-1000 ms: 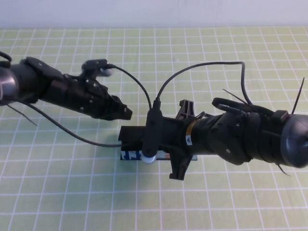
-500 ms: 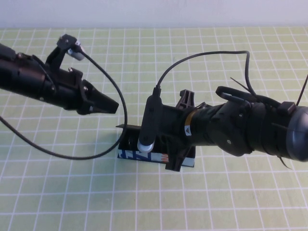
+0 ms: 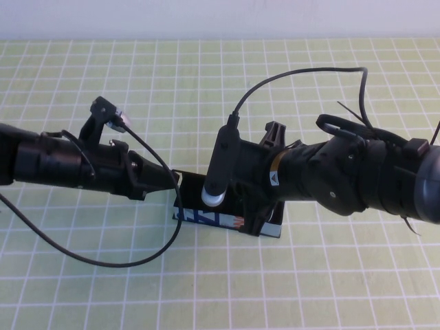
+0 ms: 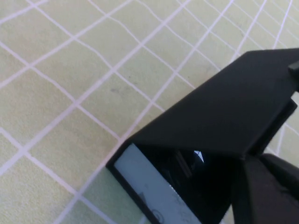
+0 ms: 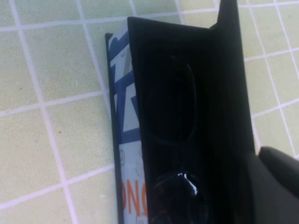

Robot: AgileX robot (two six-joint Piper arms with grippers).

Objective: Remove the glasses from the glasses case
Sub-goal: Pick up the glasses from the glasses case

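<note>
The glasses case (image 3: 227, 220) lies in the middle of the table, its white side with blue and orange print facing me. Its black lid (image 4: 224, 112) is part raised. The black glasses (image 5: 170, 116) lie inside, seen in the right wrist view. My left gripper (image 3: 172, 181) is shut and its tip is at the case's left end, by the lid edge; one finger (image 4: 266, 191) shows beside the lid corner. My right gripper (image 3: 265, 182) hangs over the case with its fingers spread across it; one finger (image 5: 275, 182) shows beyond the lid.
The table (image 3: 330, 289) is a light green mat with a white grid. Black cables (image 3: 302, 72) loop from both wrist cameras above the case. The pale back wall (image 3: 220, 17) runs along the far edge.
My left gripper drew back to the left and up, then came back to the case's left end. My right arm rose slightly over the case.
</note>
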